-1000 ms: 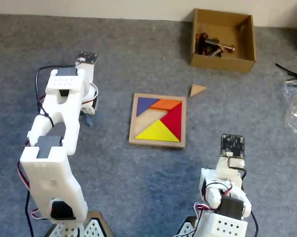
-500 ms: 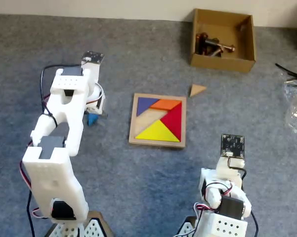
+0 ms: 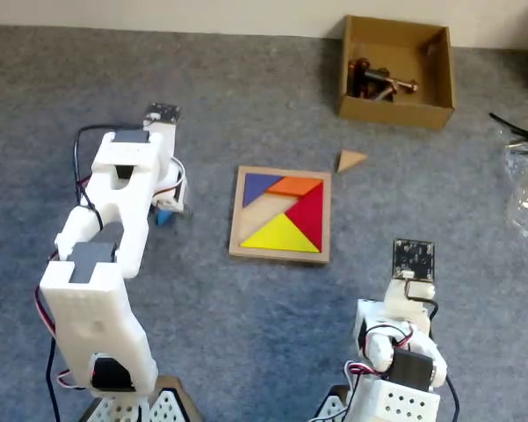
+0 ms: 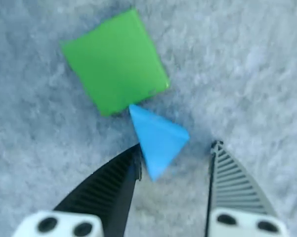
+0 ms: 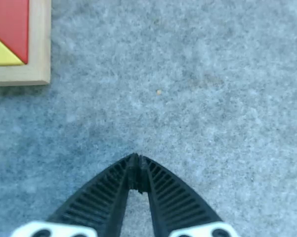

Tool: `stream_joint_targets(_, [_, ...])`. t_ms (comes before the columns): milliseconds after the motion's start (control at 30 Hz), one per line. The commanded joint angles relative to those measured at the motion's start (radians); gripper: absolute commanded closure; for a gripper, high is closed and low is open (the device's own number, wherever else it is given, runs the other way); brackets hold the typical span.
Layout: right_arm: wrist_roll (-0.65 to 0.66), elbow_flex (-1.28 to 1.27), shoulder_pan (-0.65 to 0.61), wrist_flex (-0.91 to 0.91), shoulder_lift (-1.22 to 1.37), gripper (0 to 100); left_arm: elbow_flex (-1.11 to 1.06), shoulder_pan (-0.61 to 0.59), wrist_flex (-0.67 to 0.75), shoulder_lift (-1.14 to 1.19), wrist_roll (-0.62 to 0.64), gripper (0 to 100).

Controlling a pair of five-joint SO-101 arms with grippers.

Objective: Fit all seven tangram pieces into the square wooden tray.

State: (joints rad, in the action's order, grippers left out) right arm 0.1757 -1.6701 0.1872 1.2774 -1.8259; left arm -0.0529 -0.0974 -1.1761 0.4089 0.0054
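Observation:
The square wooden tray (image 3: 235, 220) lies mid-table and holds purple, orange, red and yellow pieces, with bare wood at its left. A tan triangle (image 3: 351, 159) sits beyond the tray's far right corner. Left of the tray a blue triangle (image 3: 164, 214) shows beside the left arm. In the left wrist view my left gripper (image 4: 175, 155) is open low over the carpet, and the blue triangle (image 4: 159, 139) lies between its fingers against the black one. A green square (image 4: 114, 61) touches the triangle's far tip. My right gripper (image 5: 137, 165) is shut on nothing, over carpet near the tray's corner (image 5: 20, 76).
An open cardboard box (image 3: 395, 110) with copper-coloured parts stands at the back right. Cables and a clear plastic bag (image 3: 527, 198) lie at the right edge. The right arm's base (image 3: 395, 369) sits at the front right, and grey carpet covers the table.
The left arm has shifted right, toward the tray, over the blue triangle. The right arm has not moved.

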Motion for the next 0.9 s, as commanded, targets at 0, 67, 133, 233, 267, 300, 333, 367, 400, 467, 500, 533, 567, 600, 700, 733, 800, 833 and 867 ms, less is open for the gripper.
stream_joint_targets(0, [-0.008,-0.110,0.012,-0.030,-0.010,98.8,0.012,0.022,0.051,-0.056,0.009,79])
stream_joint_targets(67, [-0.008,-0.110,0.012,-0.030,-0.010,98.8,0.013,0.022,0.057,-0.056,0.009,79])
stream_joint_targets(133, [-0.008,-0.110,0.012,-0.030,-0.010,98.8,0.018,0.021,0.057,-0.056,0.009,79])
stream_joint_targets(233, [-0.008,-0.110,0.012,-0.030,-0.010,98.8,0.013,0.021,0.057,-0.056,0.009,79])
stream_joint_targets(267, [-0.008,-0.110,0.012,-0.030,-0.010,98.8,0.013,0.021,0.057,-0.056,0.009,79])
stream_joint_targets(300, [-0.008,-0.110,0.012,-0.030,-0.010,98.8,0.013,0.019,0.054,-0.056,0.009,79])
stream_joint_targets(333, [-0.008,-0.110,0.012,-0.030,-0.010,98.8,0.013,0.019,0.052,-0.056,0.009,79])
stream_joint_targets(367, [-0.008,-0.110,0.012,-0.030,-0.010,98.8,0.013,0.018,0.052,-0.056,0.009,79])
stream_joint_targets(400, [-0.008,-0.110,0.012,-0.030,-0.010,98.8,0.012,0.016,0.052,-0.056,0.009,79])
stream_joint_targets(467, [-0.008,-0.110,0.012,-0.030,-0.010,98.8,0.012,0.012,0.051,-0.056,0.009,84])
stream_joint_targets(500, [-0.008,-0.110,0.012,-0.030,-0.010,98.8,0.012,0.008,0.051,-0.056,0.009,87])
stream_joint_targets(533, [-0.008,-0.110,0.012,-0.030,-0.010,98.8,0.012,0.007,0.051,-0.056,0.009,90])
stream_joint_targets(567, [-0.008,-0.110,0.012,-0.030,-0.010,98.8,0.012,0.004,0.051,-0.056,0.009,93])
stream_joint_targets(600, [-0.008,-0.110,0.012,-0.030,-0.010,98.8,0.012,0.004,0.051,-0.056,0.009,95])
stream_joint_targets(700, [-0.008,-0.110,0.012,-0.030,-0.010,98.8,0.012,0.004,0.049,-0.056,0.009,98])
stream_joint_targets(733, [-0.008,-0.110,0.012,-0.030,-0.010,98.8,0.008,0.005,0.049,-0.056,0.009,98])
stream_joint_targets(800, [-0.008,-0.110,0.012,-0.030,-0.010,98.8,-0.012,0.005,0.051,-0.056,0.009,98])
stream_joint_targets(833, [-0.008,-0.110,0.012,-0.030,-0.010,98.8,-0.019,0.007,0.052,-0.056,0.009,98])
stream_joint_targets(867, [-0.008,-0.110,0.012,-0.030,-0.010,98.8,-0.022,0.008,0.052,-0.056,0.009,98])
